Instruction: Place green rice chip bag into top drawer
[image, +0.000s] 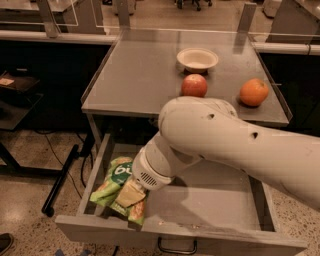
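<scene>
Your table (135, 75) has a bowl (197, 59) near the back edge, an apple (194, 85) mid-right, and maybe an orange (254, 92) by the right edge. The gripper (131, 192) is down below the front edge.

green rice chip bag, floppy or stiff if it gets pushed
Probably floppy: the green rice chip bag looks crumpled by the left wall of the top drawer under the end effector. Likely light, a thin pouch; may slide on the flat bottom.

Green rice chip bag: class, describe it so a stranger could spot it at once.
Under the grey table, the top drawer stands pulled out. At its left end is the green rice chip bag, under the gripper. It is the only crinkly green pouch; the apple and orange above are round.
</scene>
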